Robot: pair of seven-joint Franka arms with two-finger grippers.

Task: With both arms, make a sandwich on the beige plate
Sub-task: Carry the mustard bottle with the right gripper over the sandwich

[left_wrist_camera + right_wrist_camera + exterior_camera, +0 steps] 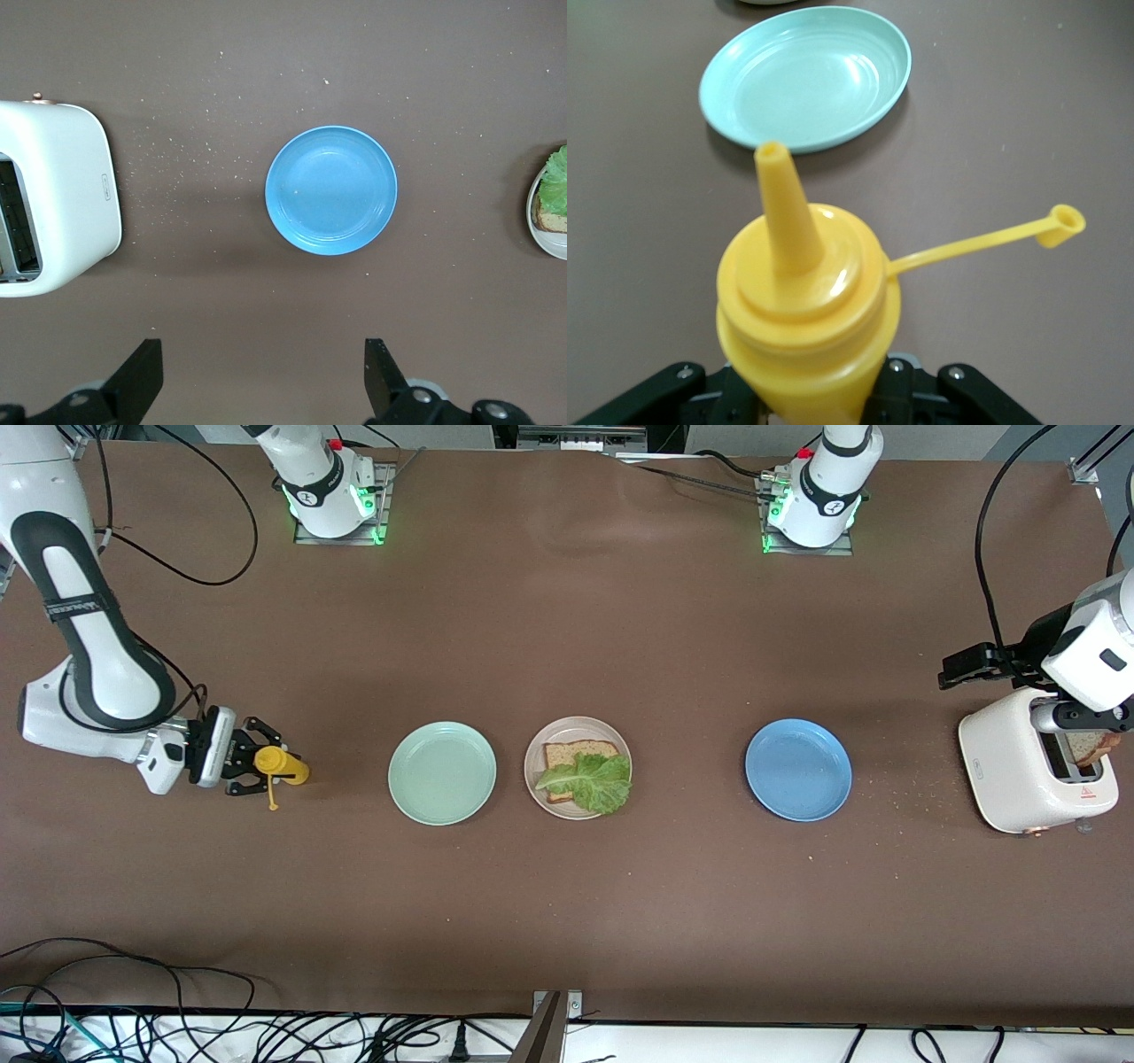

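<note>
Right pincer [251,769] clasps yellow bottle [282,765] (cap off), well apart from beige plate [578,779]; left pincer [257,376] gapes empty.

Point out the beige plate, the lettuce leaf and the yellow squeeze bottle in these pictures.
beige plate [534,757]: front view, bare rim toward the mint green plate.
lettuce leaf [595,781]: front view, middle of the leaf, on the bread slice.
yellow squeeze bottle [804,301]: right wrist view, cap shoulder below the nozzle.
</note>
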